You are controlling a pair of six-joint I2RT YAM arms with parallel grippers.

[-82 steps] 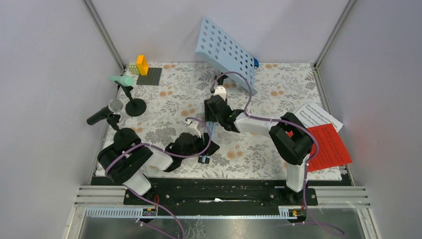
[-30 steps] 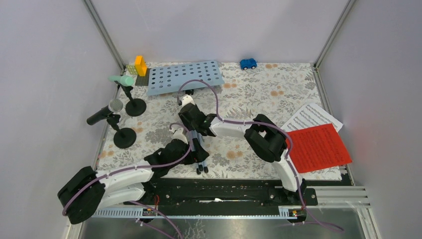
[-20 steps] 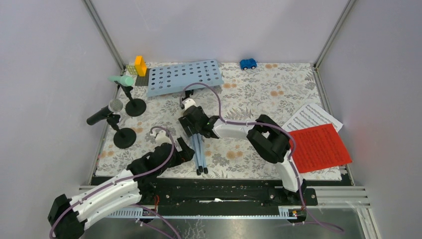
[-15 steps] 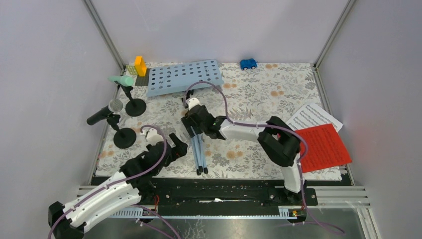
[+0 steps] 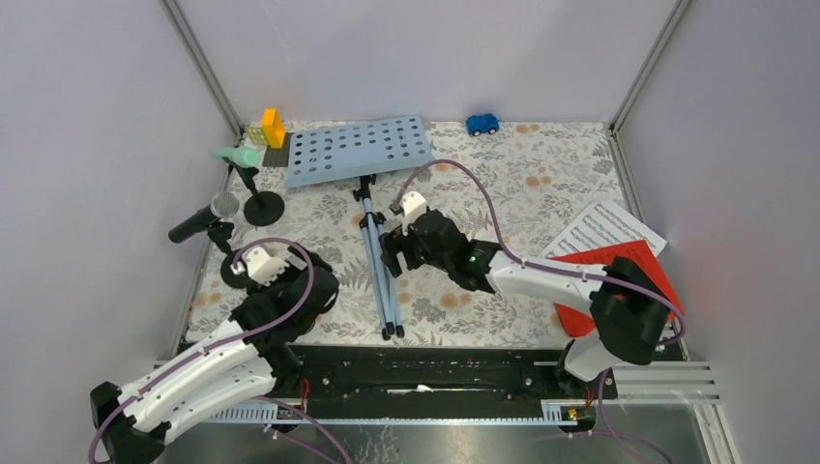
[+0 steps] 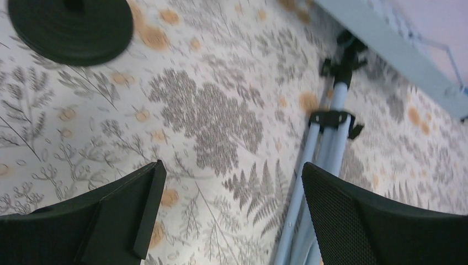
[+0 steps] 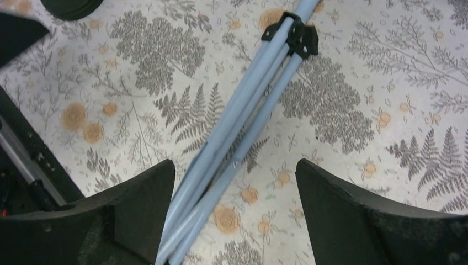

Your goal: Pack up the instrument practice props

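Floral surface (image 5: pixel 503 164) is carrying everything. Right hand (image 7: pixel 232 182) is hovering open, straddling the folded tripod legs (image 7: pixel 248 105). Left hand (image 6: pixel 232 171) is hanging open and empty, legs just to its right. I'd be lowering squarely and pinching all the legs together below the black collar (image 7: pixel 298 36).

The near mic holder (image 5: pixel 228 275) sits half-hidden behind the left arm — the red music sheet (image 5: pixel 648 263) behind the right arm.

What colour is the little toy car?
The toy car is blue, clearest in the top external view.
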